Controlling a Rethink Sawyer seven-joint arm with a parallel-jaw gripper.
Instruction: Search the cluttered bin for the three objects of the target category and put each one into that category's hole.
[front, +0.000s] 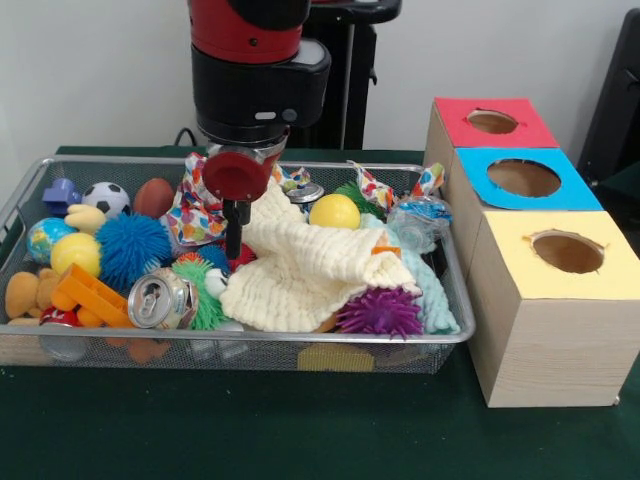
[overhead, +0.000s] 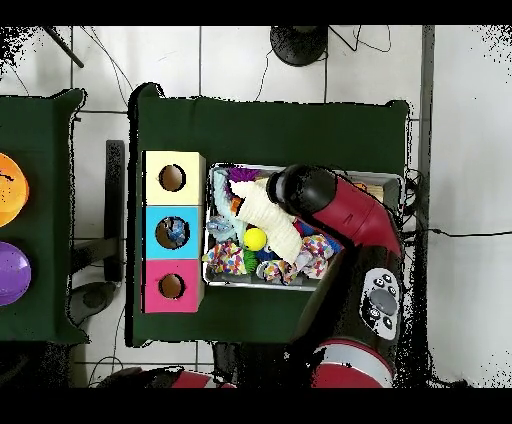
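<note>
The wire mesh bin (front: 452, 300) is full of toys; it also shows in the overhead view (overhead: 388, 180). One crushed clear bottle with a blue label (front: 420, 216) lies at the bin's far right corner, by the boxes. No other bottle shows in the bin. My gripper (front: 233, 245) hangs straight down into the clutter left of centre, beside a cream cloth (front: 310, 265), well left of that bottle. In the overhead view my arm (overhead: 305, 190) hides it. The blue-topped box's hole (front: 523, 178) is the middle one; from overhead something pale lies inside this hole (overhead: 172, 232).
The red-topped box (front: 492, 121) and the yellow-topped box (front: 567, 252) flank the blue one. Two silver cans (front: 160, 298) (front: 305, 192), a blue spiky ball (front: 130, 248), a purple spiky ball (front: 380, 312) and a yellow ball (front: 335, 211) lie in the bin.
</note>
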